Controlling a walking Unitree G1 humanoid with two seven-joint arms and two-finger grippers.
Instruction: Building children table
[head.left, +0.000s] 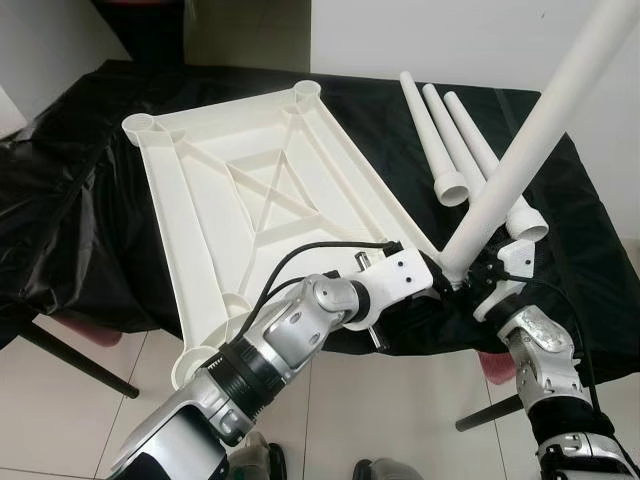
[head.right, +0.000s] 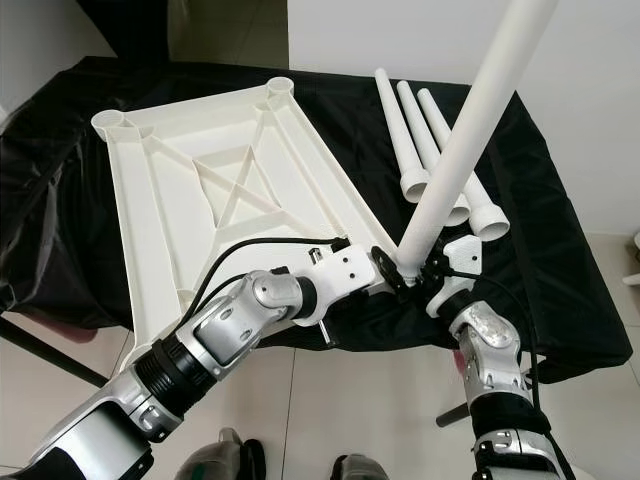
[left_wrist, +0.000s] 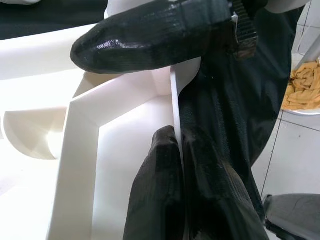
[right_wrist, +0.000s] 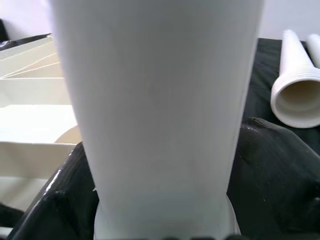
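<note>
Left eye view: the white tabletop (head.left: 250, 190) lies upside down on a black cloth (head.left: 70, 200), ribs and corner sockets facing up, one near corner hanging over the cloth's edge toward me. My left gripper (head.left: 428, 273) sits at the tabletop's near right corner. In the left wrist view my black fingers (left_wrist: 160, 195) pinch the thin rim of the tabletop, one finger on each side of the wall, so I am clamped on it.

My right gripper (head.right: 420, 272) is just beside the left one, at that same corner. It grips the lower end of a white table leg (head.right: 470, 130), which rises steeply up and away to my right. In the right wrist view the leg stands between my two fingers (right_wrist: 270, 170), touching both. Its foot is at the corner socket, though I cannot tell whether it is seated in it.

Three more legs (head.left: 450, 140) lie side by side on the cloth to the right of the tabletop, open ends toward me.
</note>
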